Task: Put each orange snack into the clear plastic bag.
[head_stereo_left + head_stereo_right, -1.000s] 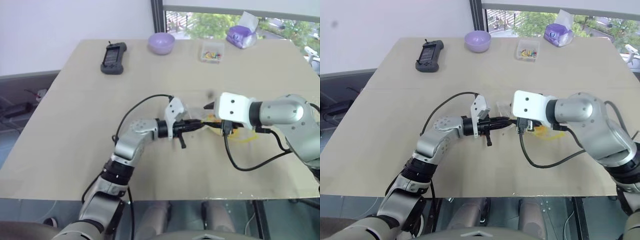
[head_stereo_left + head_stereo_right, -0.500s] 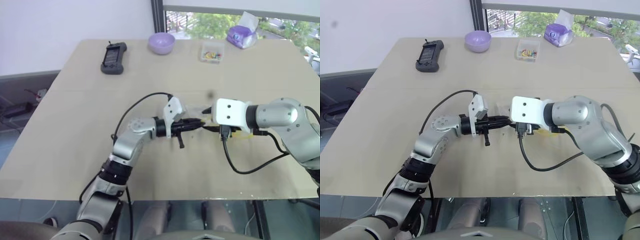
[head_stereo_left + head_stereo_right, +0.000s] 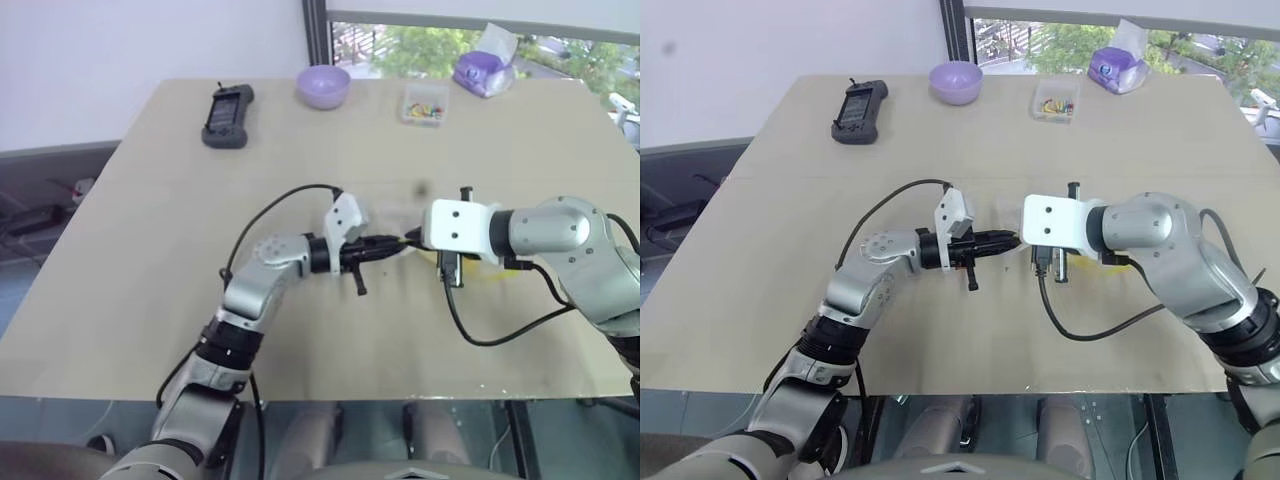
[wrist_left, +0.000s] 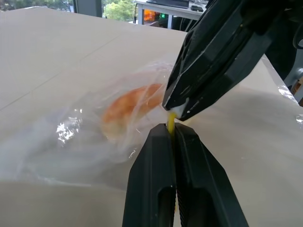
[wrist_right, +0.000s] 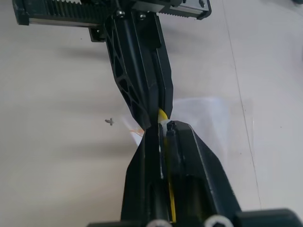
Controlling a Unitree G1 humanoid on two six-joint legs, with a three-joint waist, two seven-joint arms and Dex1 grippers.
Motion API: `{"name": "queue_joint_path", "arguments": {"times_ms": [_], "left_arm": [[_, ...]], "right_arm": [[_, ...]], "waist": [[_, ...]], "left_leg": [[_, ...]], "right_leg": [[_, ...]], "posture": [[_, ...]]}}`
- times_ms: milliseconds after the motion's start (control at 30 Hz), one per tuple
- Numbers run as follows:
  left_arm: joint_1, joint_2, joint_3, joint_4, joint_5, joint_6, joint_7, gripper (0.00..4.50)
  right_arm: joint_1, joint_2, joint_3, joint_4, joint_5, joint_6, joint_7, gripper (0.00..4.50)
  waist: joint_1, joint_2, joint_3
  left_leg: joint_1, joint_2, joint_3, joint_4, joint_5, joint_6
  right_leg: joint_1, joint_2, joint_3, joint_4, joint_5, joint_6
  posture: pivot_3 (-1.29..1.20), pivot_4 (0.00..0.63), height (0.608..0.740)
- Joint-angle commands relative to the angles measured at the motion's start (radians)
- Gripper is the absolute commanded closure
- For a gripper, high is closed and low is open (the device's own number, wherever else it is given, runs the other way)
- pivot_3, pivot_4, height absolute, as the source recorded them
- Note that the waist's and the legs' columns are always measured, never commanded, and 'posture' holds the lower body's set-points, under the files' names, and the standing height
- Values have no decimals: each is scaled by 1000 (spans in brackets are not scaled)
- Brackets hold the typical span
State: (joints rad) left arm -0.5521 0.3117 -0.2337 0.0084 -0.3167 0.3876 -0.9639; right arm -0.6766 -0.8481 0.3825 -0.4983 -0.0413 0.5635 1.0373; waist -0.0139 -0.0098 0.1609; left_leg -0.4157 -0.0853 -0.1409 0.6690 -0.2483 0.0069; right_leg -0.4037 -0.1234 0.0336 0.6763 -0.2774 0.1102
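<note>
1. The counter (image 3: 150, 250) carried everything; the task's things sat at its middle, between my two arms.
2. The clear plastic bag (image 4: 71, 142) lay crinkled on the counter beyond my fingertips, its yellow zip strip (image 4: 170, 124) lifted where I held it. The strip ran roughly across me, from one end effector toward the other.
3. One orange snack (image 4: 128, 111) lay inside the bag already, just behind the strip, resting low on the counter side.
4. My left end effector (image 3: 398, 244) pointed level toward my right, fingers clamped on the zip strip.
5. My right end effector (image 5: 163, 124) met it tip to tip from the other side, angled downward, fingers pinched on that same strip, touching or nearly touching the left's tips.
6. Both arms were equally near the bag. I judged the next move turned on that shared pinch: either sliding along the strip to seal it or pulling apart to open the mouth.
7. I could read no brand, label or writing on the bag or elsewhere.
</note>
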Motion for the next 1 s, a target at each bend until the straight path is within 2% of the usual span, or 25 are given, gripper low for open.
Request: {"name": "queue_joint_path", "arguments": {"times_ms": [33,533,1000], "left_arm": [[-2,-3,-3,-57,-11,-16,-11,4500],[3,18,-1,-53,-2,-36,-18,4500],[-10,52,29,-10,8,-59,-10,4500]], "right_arm": [[-14,8,-15,-4,-23,-11,-12,4477],[1,-10,-40,23,-64,2,-20,4477],[53,-41,-94,3,-36,49,-32,4477]], "waist": [[-1,0,0],[0,0,0],[0,0,0]], "left_leg": [[0,0,0,0,0,0],[0,0,0,0,0,0],[0,0,0,0,0,0]], "right_leg": [[0,0,0,0,0,0],[0,0,0,0,0,0],[0,0,0,0,0,0]], "posture": [[0,150,740],[0,150,740],[0,150,740]]}}
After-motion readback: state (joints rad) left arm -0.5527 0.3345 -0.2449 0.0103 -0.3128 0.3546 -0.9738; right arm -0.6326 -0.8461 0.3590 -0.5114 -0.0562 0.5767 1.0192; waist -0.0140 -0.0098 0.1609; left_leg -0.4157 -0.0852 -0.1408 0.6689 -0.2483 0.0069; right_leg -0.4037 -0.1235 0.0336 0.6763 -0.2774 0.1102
